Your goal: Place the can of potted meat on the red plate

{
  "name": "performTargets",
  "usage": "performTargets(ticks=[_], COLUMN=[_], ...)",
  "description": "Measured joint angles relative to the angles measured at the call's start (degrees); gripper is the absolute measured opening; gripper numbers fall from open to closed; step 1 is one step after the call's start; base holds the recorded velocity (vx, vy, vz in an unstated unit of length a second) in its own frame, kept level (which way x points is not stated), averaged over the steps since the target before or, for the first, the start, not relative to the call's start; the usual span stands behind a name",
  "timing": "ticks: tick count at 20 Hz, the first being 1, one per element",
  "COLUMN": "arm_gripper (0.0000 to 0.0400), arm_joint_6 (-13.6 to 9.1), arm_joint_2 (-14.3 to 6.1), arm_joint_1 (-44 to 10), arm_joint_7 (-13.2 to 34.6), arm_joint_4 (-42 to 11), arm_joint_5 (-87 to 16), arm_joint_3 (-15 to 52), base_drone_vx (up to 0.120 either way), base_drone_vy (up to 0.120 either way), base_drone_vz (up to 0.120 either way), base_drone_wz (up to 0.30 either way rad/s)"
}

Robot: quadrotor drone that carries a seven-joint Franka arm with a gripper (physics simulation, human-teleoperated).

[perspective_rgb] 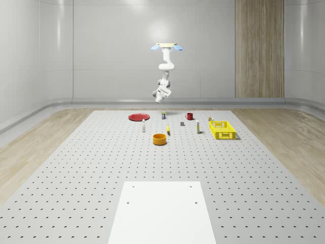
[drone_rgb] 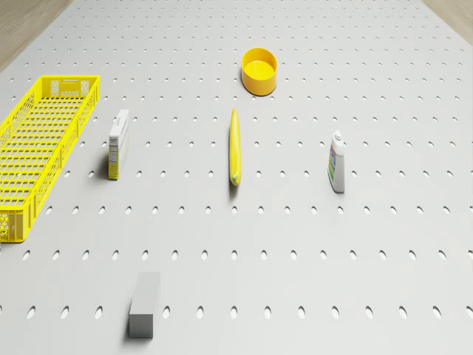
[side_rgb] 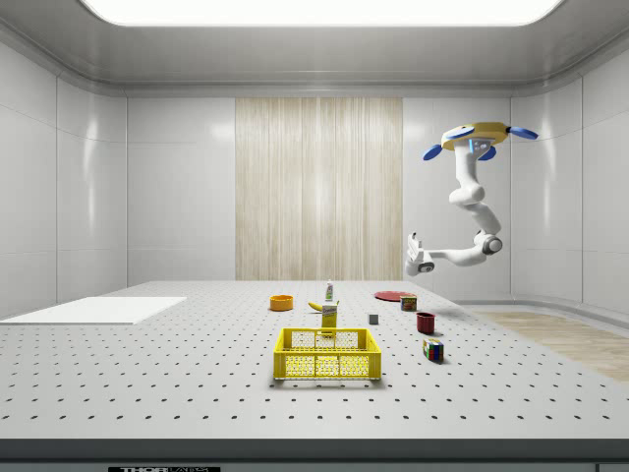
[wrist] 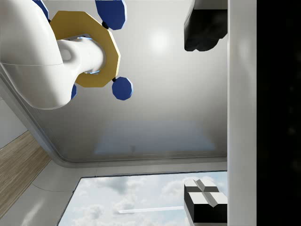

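The potted meat can (perspective_rgb: 163, 116) (side_rgb: 408, 302) stands on the perforated floor just beside the red plate (perspective_rgb: 138, 117) (side_rgb: 391, 295). My drone (perspective_rgb: 166, 47) (side_rgb: 475, 138) hovers high over that far end of the floor. The arm hangs bent beneath it. The gripper (perspective_rgb: 158, 94) (side_rgb: 418, 256) is well up in the air, roughly above the can and plate, and touches nothing. In the wrist view the gripper (wrist: 203, 113) points up toward the drone's body (wrist: 87, 49), and its two fingertips (wrist: 204, 200) stand far apart with nothing between them.
On the floor lie a red mug (perspective_rgb: 189, 116), a coloured cube (perspective_rgb: 211, 119), a yellow basket (perspective_rgb: 222, 130) (drone_rgb: 37, 140), an orange bowl (perspective_rgb: 160, 139) (drone_rgb: 259, 70), a banana (drone_rgb: 234, 146), a bottle (drone_rgb: 337, 161), a small box (drone_rgb: 118, 143) and a grey block (drone_rgb: 144, 303). A white panel (perspective_rgb: 162, 211) lies near the front.
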Motion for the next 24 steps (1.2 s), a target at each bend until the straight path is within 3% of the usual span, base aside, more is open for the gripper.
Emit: performTargets(ticks=[3,7,9,12,18,24], arm_gripper=[0.04,0.04,0.04,0.04,0.04,0.04], arm_joint_6=[0.7,1.0,-0.2,-3.7,-10.9,-13.6], arm_joint_2=[-1.4,-4.5,-6.2,-8.5,-12.7,-15.8], arm_joint_1=[-3.6,-11.1,-16.3,-25.5,-41.1,-48.6], arm_joint_7=[2.9,10.0,15.0,22.6,33.4,38.4], arm_joint_4=[-6.2,-20.2,-27.5,-35.5,-41.7,-42.8], arm_joint_5=[-14.9,-40.2,-52.9,-68.1,-82.9,-86.6], arm_joint_3=[9.7,24.3,30.7,38.4,47.2,50.8], base_drone_vx=[0.04,0.0,0.0,0.0,0.0,0.0], base_drone_vy=[-0.12,-0.12,-0.12,-0.027,0.0,0.0], base_drone_vz=[0.0,-0.1,-0.12,-0.12,-0.12,-0.12], base_drone_wz=[0.0,0.0,0.0,0.0,0.0,0.0])
